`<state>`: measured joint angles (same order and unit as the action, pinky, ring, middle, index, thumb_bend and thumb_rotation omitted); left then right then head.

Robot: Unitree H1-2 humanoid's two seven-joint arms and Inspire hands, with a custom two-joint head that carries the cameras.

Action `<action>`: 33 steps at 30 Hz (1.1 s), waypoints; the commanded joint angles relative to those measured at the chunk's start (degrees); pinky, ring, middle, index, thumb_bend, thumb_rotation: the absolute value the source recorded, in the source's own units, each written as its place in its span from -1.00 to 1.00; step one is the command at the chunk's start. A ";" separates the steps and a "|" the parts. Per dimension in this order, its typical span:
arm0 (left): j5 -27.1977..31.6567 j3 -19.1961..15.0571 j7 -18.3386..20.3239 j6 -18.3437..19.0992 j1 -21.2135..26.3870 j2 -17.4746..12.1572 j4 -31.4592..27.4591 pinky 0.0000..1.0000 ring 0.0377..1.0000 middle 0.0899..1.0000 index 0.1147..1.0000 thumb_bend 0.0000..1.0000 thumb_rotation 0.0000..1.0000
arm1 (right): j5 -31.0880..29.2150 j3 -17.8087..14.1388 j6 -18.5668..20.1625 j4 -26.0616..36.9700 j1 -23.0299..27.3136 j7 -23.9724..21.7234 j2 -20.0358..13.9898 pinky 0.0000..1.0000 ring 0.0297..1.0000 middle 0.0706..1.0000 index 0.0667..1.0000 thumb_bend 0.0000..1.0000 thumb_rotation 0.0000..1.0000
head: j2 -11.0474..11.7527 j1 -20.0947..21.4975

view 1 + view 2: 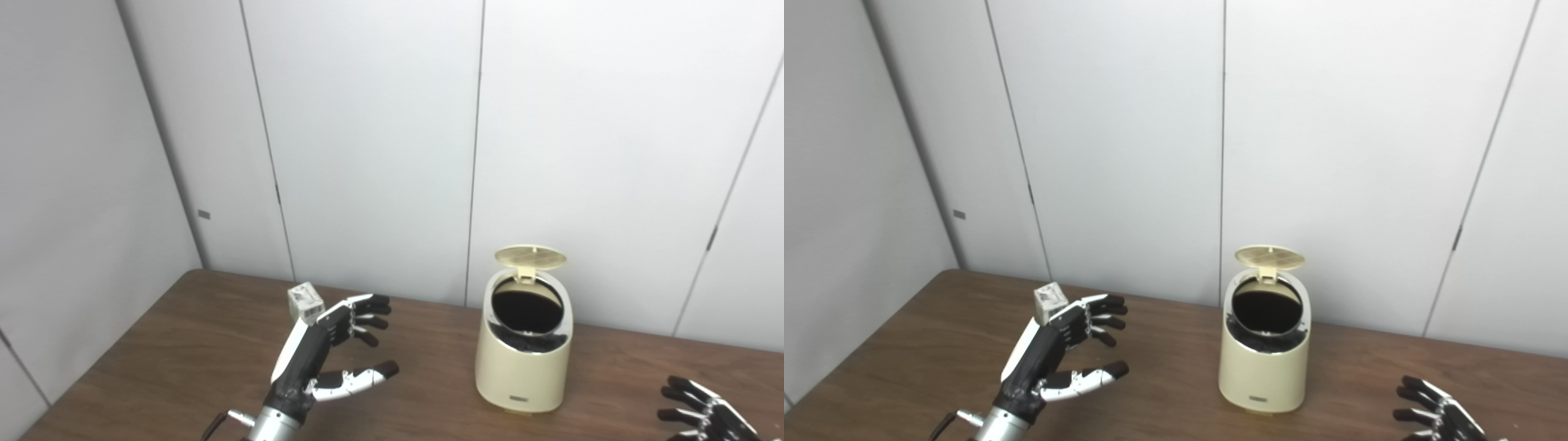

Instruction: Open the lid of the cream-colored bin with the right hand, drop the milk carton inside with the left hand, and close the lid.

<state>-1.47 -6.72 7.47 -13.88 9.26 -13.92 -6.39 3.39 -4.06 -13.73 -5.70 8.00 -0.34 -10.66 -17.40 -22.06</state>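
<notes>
A brown wooden table (184,343) fills the lower frame below pale wall panels (367,135). Right of centre stands the cream-coloured oval bin (523,367), its round lid (530,257) raised, the interior dark. At lower left, the left hand (324,352) is spread and empty, partly hiding the small white milk carton (304,301) behind it. At the lower right corner, the right hand (704,413) has its fingers apart.

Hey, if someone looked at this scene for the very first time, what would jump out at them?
Probably the cream-colored bin standing right of centre on the brown table, its lid flipped up over a dark opening. Next, the left hand, open above the table, with the small milk carton just behind its fingers. The right hand is at the lower right corner.
</notes>
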 commanded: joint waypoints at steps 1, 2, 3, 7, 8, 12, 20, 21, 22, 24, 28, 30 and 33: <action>1.13 -1.62 -0.53 0.63 2.94 -2.66 -3.00 0.01 0.20 0.39 0.48 0.43 -0.80 | -0.66 -0.51 -0.43 1.89 1.81 0.23 -0.18 -0.16 0.25 0.44 0.44 1.00 0.06 | 0.04 -0.17; 1.29 -1.96 -0.48 0.85 3.15 -3.20 -3.23 0.01 0.19 0.38 0.48 0.43 -0.80 | -0.67 -0.53 -0.45 1.86 1.83 0.25 -0.18 -0.16 0.25 0.44 0.44 1.00 0.06 | 0.02 -0.20; 1.32 -2.54 -0.46 1.12 3.50 -4.12 -3.56 -0.01 0.16 0.37 0.47 0.42 -0.81 | -0.70 -0.52 -0.65 1.66 1.89 0.18 -0.27 -0.16 0.25 0.44 0.43 1.00 0.06 | -0.02 -0.36; -0.11 -4.67 -1.61 1.43 5.16 -6.47 -3.91 -0.01 0.13 0.30 0.40 0.38 -0.95 | -0.45 -0.51 -1.12 1.06 2.12 0.24 -0.47 -0.17 0.24 0.43 0.43 1.00 0.07 | -0.14 -0.81; -0.39 -5.08 -1.90 1.51 5.48 -6.73 -3.86 0.00 0.14 0.29 0.39 0.41 -0.93 | -0.39 -0.50 -1.14 1.01 2.15 0.27 -0.48 -0.17 0.24 0.43 0.43 1.00 0.08 | -0.14 -0.81; -1.17 -7.10 -3.13 -0.62 7.09 -8.03 -2.02 -0.01 0.13 0.27 0.40 0.41 -0.91 | -0.25 -0.43 -1.47 0.90 2.25 0.25 -0.52 -0.17 0.23 0.43 0.43 1.00 0.07 | -0.28 -1.03; -4.29 -10.15 -6.47 -7.09 9.73 -11.14 5.10 0.30 0.48 0.49 0.46 0.60 -0.94 | -0.40 -0.52 -1.52 0.43 2.54 0.17 -0.66 -0.18 0.22 0.42 0.41 1.00 0.10 | -0.35 -0.79; -4.21 -10.31 -6.71 -7.68 10.02 -11.48 6.25 0.38 0.54 0.53 0.47 0.62 -0.93 | -0.56 -0.54 -1.48 0.44 2.56 0.13 -0.62 -0.19 0.22 0.41 0.41 1.00 0.09 | -0.40 -0.80; -4.05 -10.44 -6.93 -8.49 10.40 -11.78 7.58 0.45 0.59 0.58 0.50 0.62 -0.91 | -0.63 -0.54 -1.49 0.45 2.55 0.12 -0.59 -0.19 0.21 0.40 0.40 1.00 0.08 | -0.40 -0.80; -4.10 -10.54 -7.42 -9.87 11.10 -12.32 10.08 0.56 0.69 0.66 0.57 0.63 -0.86 | -0.80 -0.52 -1.26 0.72 2.43 0.03 -0.55 -0.19 0.21 0.40 0.40 1.00 0.08 | -0.46 -0.78; -4.47 -10.25 -8.08 -10.66 12.16 -13.43 14.04 0.70 0.81 0.78 0.68 0.68 -0.74 | -1.17 -0.46 -0.89 1.19 2.22 -0.25 -0.58 -0.20 0.19 0.39 0.39 1.00 0.07 | -0.56 -0.72; -4.23 -9.95 -7.80 -10.86 12.68 -14.00 16.41 0.81 0.88 0.86 0.80 0.73 -0.64 | -1.28 -0.44 -0.84 1.36 2.14 -0.32 -0.62 -0.20 0.18 0.39 0.39 1.00 0.07 | -0.77 -0.69; -4.35 -9.59 -7.89 -10.89 13.53 -14.41 19.70 0.83 0.90 0.94 0.87 0.81 -0.55 | -1.35 -0.50 -0.50 1.73 1.97 -0.27 -0.58 -0.21 0.16 0.38 0.38 1.00 0.07 | -0.97 -0.63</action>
<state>-6.01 -16.27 0.46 -23.23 20.02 -26.12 13.37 2.64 -4.13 -13.69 -6.09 8.54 -0.47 -10.78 -18.19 -22.76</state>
